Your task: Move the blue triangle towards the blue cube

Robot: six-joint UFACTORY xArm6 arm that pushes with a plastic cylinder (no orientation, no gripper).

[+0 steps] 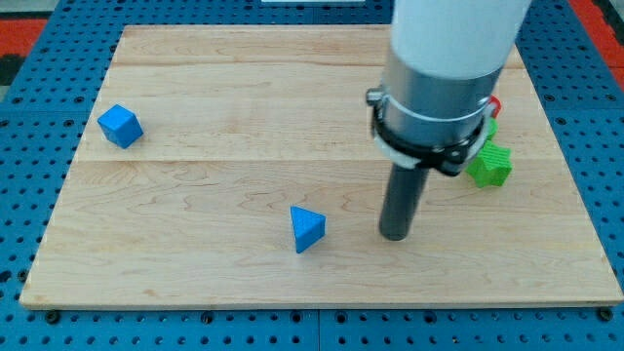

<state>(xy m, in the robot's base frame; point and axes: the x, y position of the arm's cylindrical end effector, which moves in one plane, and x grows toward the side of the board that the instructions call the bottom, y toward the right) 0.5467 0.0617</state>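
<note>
The blue triangle (307, 228) lies on the wooden board (244, 97) a little below the middle of the view. The blue cube (120, 126) sits near the board's left edge, well up and to the left of the triangle. My tip (395, 236) rests on the board to the right of the blue triangle, with a gap between them. The tip stands on the side of the triangle away from the cube.
A green block (489, 164) sits at the right of the board, partly behind the arm. A bit of a red block (494, 105) and another green piece (490, 127) show just above it. A blue pegboard (29, 195) surrounds the board.
</note>
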